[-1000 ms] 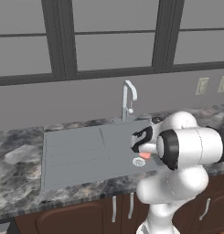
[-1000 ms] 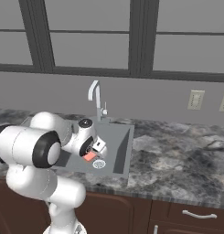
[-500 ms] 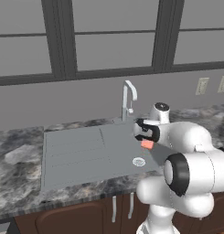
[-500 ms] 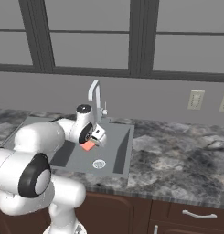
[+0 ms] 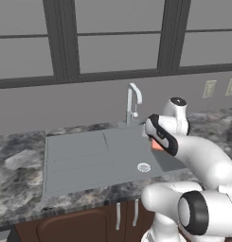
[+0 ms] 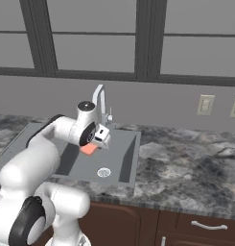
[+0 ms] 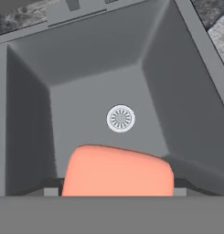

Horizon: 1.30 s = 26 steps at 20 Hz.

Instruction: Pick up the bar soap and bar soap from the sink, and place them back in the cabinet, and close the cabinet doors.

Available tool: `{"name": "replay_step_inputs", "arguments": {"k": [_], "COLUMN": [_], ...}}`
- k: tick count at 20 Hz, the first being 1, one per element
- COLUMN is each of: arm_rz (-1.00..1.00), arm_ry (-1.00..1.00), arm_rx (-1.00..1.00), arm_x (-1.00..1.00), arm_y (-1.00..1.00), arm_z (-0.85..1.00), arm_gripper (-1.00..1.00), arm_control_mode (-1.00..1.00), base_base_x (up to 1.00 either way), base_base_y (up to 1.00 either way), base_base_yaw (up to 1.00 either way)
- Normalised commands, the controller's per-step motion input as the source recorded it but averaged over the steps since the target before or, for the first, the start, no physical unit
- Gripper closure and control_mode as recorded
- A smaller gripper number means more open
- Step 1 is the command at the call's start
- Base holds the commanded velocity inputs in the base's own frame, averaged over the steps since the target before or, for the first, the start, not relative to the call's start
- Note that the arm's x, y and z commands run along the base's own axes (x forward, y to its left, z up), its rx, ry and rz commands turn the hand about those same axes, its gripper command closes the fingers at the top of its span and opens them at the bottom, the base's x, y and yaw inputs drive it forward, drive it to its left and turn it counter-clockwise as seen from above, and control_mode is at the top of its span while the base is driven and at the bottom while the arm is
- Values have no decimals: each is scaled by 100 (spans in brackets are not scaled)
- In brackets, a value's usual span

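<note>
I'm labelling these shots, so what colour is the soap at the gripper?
Salmon-orange; the soap shows best in the hand view.

Arm (image 5: 202, 158) bent, 2 fingers (image 7: 51, 192) clamped, spaced apart.

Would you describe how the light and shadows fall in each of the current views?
Left base view: even light, white robot arm softly shaded. Right base view: grey sink basin's side walls darker. Hand view: salmon-orange soap bar bright, no glare.
</note>
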Motion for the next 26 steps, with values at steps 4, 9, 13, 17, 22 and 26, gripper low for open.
{"name": "replay_step_inputs", "arguments": {"k": [4, 9, 13, 17, 22, 26], "arm_rz": [14, 12, 10, 7, 2, 9], "arm_ry": [0, 0, 0, 0, 0, 0], "arm_rx": [0, 0, -2, -8, -9, -1], "arm_x": [-48, -50, -63, -62, -53, -41], "arm_y": [0, 0, 0, 0, 3, 0], "arm_z": [54, 36, 33, 37, 30, 34], "arm_gripper": [100, 100, 100, 100, 100, 100], "arm_control_mode": [-100, -100, -100, -100, -100, -100], "base_base_x": [0, 0, 0, 0, 0, 0], "base_base_y": [0, 0, 0, 0, 0, 0], "base_base_yaw": [0, 0, 0, 0, 0, 0]}}
